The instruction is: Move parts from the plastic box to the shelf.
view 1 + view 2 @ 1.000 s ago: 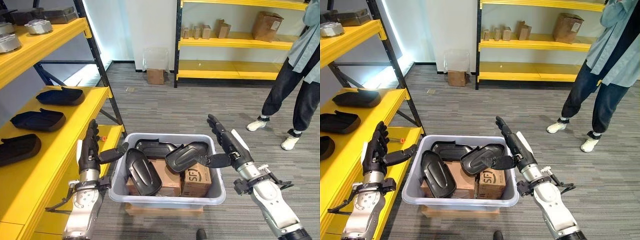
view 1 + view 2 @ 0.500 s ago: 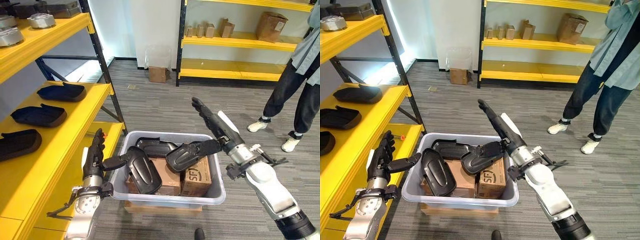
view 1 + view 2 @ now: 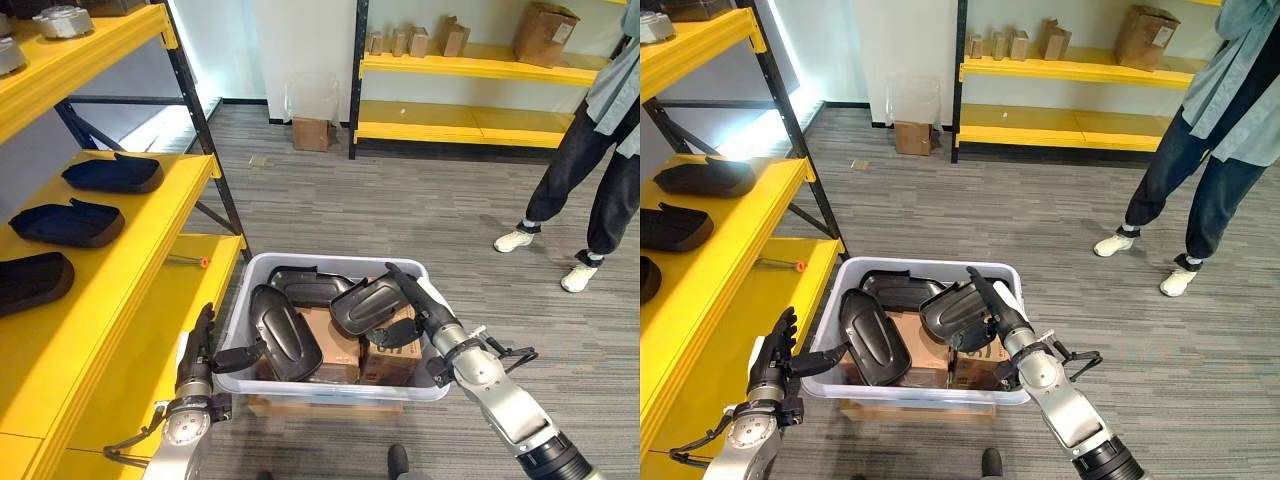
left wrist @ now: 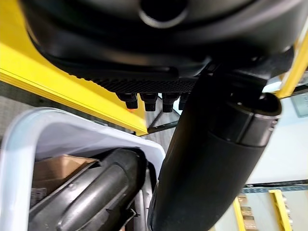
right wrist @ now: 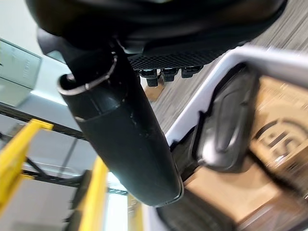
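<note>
A grey plastic box [image 3: 240,300] sits on the striped grey carpet floor [image 3: 400,210], resting on a flat piece of brown cardboard [image 3: 330,412]. Inside the box lie several black moulded plastic parts on top of brown cardboard cartons [image 3: 335,345]. One long black part [image 3: 283,332] leans upright against the box's left side, a second black part [image 3: 368,303] lies tilted near the middle, and a third [image 3: 303,285] lies flat toward the back wall.

The robot's left hand [image 3: 197,352] hovers just outside the box's left wall, fingers straight and together, thumb [image 3: 232,358] stretched toward the box rim, holding nothing. The right hand [image 3: 420,306] reaches into the box from the right, fingers straight and extended alongside the tilted middle part; its thumb [image 3: 398,338] dips below that part, but it is not possible to tell whether it touches.

To the robot's left stands a yellow metal shelf with dark uprights [image 3: 130,260]. Three more black moulded parts [image 3: 112,173] rest in a row on its middle level. Round silver metal pieces [image 3: 62,20] sit on the top level.

A second yellow shelf [image 3: 470,68] along the far wall carries brown cardboard boxes [image 3: 545,18]. A person in dark trousers and white shoes [image 3: 590,190] stands at the far right.
</note>
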`<state>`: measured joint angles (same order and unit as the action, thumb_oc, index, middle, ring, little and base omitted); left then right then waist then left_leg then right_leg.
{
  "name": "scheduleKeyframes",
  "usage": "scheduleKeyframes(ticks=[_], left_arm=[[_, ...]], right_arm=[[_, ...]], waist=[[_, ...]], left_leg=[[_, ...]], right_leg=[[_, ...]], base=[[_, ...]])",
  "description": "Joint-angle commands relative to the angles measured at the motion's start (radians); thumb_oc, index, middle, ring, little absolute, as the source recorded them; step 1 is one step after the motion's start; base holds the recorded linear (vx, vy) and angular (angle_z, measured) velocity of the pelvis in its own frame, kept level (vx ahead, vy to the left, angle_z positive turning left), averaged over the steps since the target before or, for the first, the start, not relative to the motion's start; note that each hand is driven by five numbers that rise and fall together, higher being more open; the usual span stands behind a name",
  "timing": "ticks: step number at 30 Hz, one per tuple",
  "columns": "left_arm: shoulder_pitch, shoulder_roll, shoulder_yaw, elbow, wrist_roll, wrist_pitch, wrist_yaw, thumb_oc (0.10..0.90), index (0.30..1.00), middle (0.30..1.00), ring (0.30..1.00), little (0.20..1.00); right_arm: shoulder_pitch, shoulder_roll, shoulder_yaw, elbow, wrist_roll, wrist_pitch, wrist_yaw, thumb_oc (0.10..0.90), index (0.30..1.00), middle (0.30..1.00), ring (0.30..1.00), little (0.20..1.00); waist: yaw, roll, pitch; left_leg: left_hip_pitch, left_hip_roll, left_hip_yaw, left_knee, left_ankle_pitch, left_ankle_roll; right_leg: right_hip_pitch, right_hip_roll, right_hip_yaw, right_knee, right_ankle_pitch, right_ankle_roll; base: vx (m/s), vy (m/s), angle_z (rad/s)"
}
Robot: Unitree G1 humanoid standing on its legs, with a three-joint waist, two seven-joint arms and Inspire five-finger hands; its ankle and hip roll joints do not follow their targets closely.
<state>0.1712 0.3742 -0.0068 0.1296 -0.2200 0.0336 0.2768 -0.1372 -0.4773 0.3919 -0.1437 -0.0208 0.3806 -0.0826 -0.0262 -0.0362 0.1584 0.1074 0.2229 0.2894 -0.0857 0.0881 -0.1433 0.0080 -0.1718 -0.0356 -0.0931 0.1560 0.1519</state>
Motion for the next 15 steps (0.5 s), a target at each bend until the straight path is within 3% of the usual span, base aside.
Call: scheduleKeyframes(ticks=[1, 7, 15], left_arm=[[-0.16, 0.047, 0.001, -0.096, 0.064, -0.144, 0.051, 0.9, 1.0, 1.0, 1.0, 1.0], [-0.183, 0.05, -0.008, -0.11, 0.066, -0.126, 0.081, 0.9, 1.0, 1.0, 1.0, 1.0], [-0.229, 0.042, -0.029, -0.13, 0.062, -0.12, 0.113, 0.9, 1.0, 1.0, 1.0, 1.0]], right_arm=[[-0.194, -0.003, -0.03, -0.067, -0.07, -0.114, -0.081, 0.9, 1.0, 1.0, 1.0, 1.0], [-0.225, 0.011, -0.002, -0.023, -0.115, -0.137, -0.098, 0.9, 1.0, 1.0, 1.0, 1.0], [-0.329, 0.056, 0.049, 0.05, -0.11, -0.257, -0.098, 0.9, 1.0, 1.0, 1.0, 1.0]], waist=[[-0.006, 0.014, 0.02], [-0.002, 0.03, 0.033], [0.009, 0.065, 0.061]], left_leg=[[0.045, -0.076, 0.007, -0.002, -0.119, 0.069], [0.038, -0.087, 0.005, -0.002, -0.12, 0.075], [0.011, -0.113, -0.012, 0.017, -0.119, 0.084]], right_leg=[[0.024, -0.039, -0.123, 0.006, -0.06, 0.047], [0.008, -0.056, -0.122, 0.006, -0.05, 0.056], [-0.01, -0.082, -0.116, 0.006, -0.042, 0.06]], base=[[0.0, 0.0, 0.0], [0.0, 0.0, 0.0], [0.0, 0.046, 0.01]])
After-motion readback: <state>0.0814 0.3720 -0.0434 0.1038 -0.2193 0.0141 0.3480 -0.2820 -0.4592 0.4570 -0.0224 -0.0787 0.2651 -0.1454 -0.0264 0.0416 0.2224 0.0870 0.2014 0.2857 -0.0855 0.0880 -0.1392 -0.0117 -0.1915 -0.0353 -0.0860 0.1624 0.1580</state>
